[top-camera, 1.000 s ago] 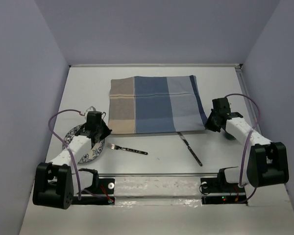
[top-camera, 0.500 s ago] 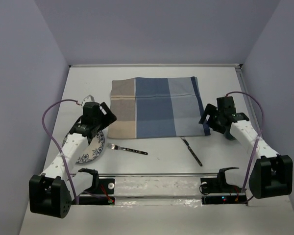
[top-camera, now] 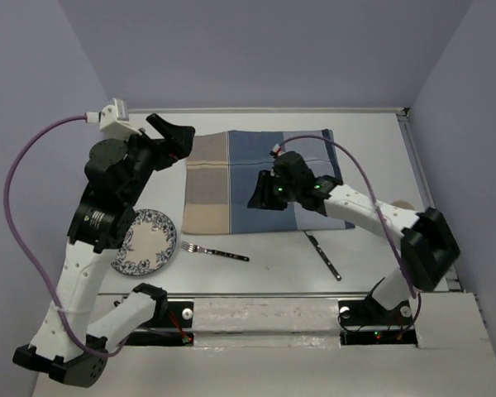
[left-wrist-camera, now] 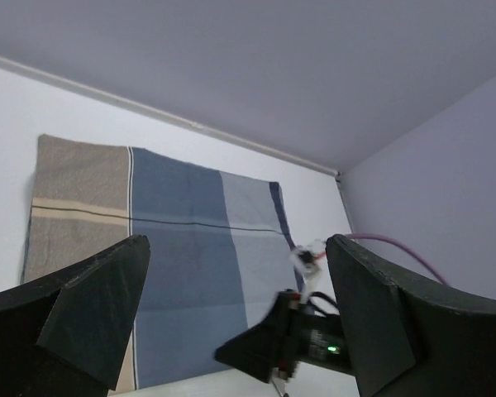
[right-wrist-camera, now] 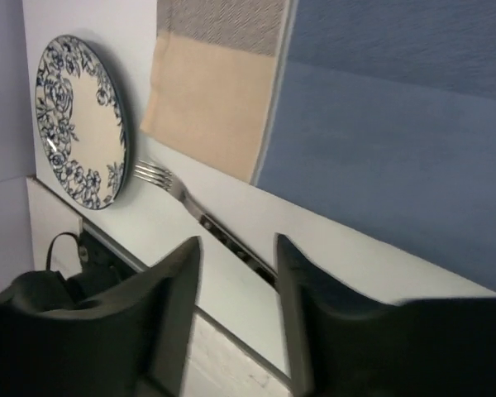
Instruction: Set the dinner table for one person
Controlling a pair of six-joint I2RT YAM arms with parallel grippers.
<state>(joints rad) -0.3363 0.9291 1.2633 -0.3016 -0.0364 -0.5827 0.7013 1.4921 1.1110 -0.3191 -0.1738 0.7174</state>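
The dinner table is the wide white top. On it lies a blue-and-beige checked placemat, flat. A blue-patterned plate sits to its near left, with a fork beside it and a knife near the mat's front right. My left gripper is raised high over the mat's far left corner, wide open and empty. My right gripper hangs over the mat's middle, open with nothing between its fingers. The right wrist view shows the plate and fork below.
Grey-lilac walls close the table at the back and both sides. A metal rail and the arm bases run along the near edge. The left arm's purple cable loops out to the left.
Both grippers were shut at the placemat's near corners and have opened. The left arm has risen up and back. The right arm has swung left over the mat.
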